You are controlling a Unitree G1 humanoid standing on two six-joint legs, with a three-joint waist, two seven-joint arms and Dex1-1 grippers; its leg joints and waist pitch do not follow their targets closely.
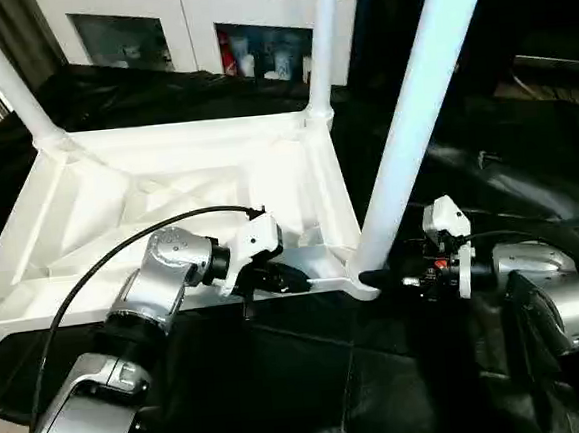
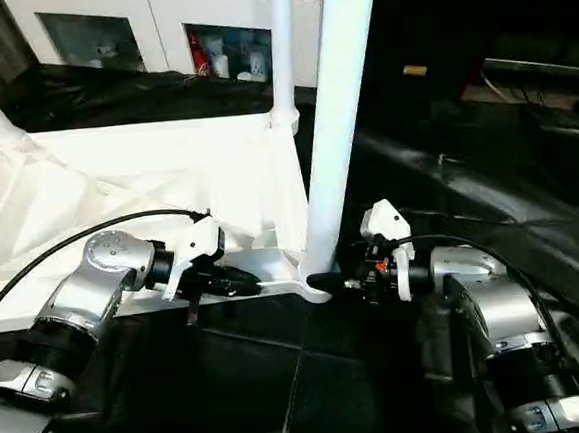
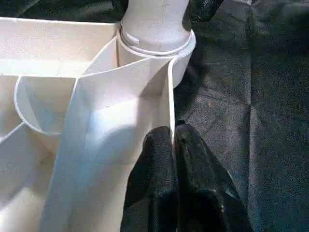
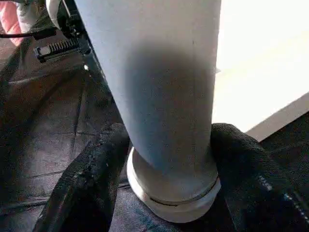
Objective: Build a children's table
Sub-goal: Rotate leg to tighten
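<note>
The right gripper [image 4: 169, 183] has its two black fingers [image 4: 87, 188] spread to either side of the foot of a white tube leg [image 1: 417, 116], just above the collar where that leg sits in the near corner socket [image 1: 360, 283] of the tabletop; the pads lie close against the tube, but whether they press on it cannot be told. Just beyond that corner, along the near rim [image 3: 170, 96] of the upturned white tabletop [image 1: 178, 200], the left gripper [image 1: 282, 277] has its fingers drawn together, pinching the thin upright rim wall between them. Past the left gripper the ribbed underside of the tabletop spreads away across the black-draped work table [image 1: 282, 378]. Two more white legs stand upright in the far sockets, the far left leg [image 1: 2, 74] leaning outward and the far right leg [image 1: 321, 38] straight. Behind the work table stands a white cabinet [image 1: 204, 28] with glass doors.
</note>
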